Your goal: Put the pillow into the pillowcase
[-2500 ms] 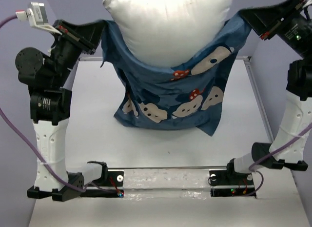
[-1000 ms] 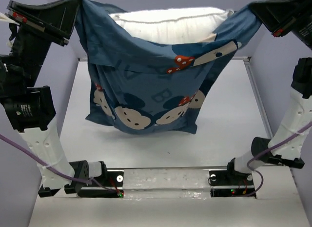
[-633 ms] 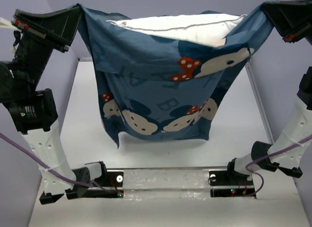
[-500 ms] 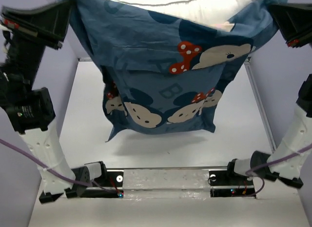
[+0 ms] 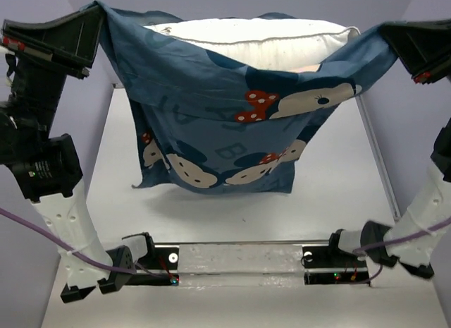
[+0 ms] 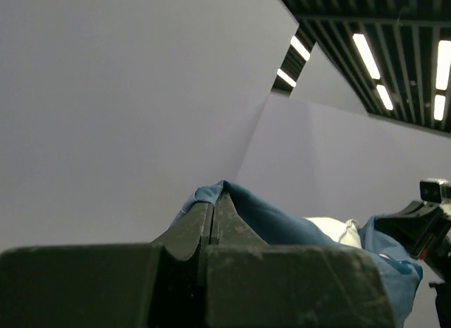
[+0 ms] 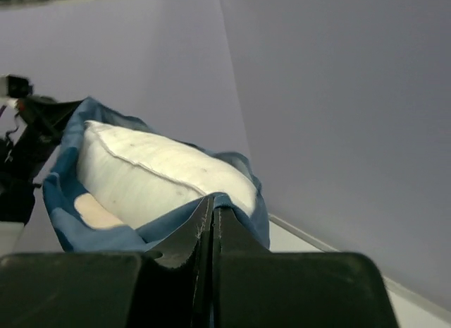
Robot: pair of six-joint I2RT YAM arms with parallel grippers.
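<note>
The dark blue pillowcase with mouse faces and red bows hangs in the air between my two grippers, its mouth upward. The white pillow sits inside it, only its top edge showing above the mouth. My left gripper is shut on the case's left top corner, which also shows in the left wrist view. My right gripper is shut on the right top corner, which shows in the right wrist view. The pillow bulges out of the case there. The case's lower edge hangs just above the table.
Lilac walls close in the white table at the back and sides. The arm bases and a metal rail run along the near edge. The raised left arm stands at the left edge.
Both grippers lifted the case and shook it up and down. The pillow slid from sticking far out of the mouth to sitting almost wholly inside. The case has dropped slightly since half a second ago.
</note>
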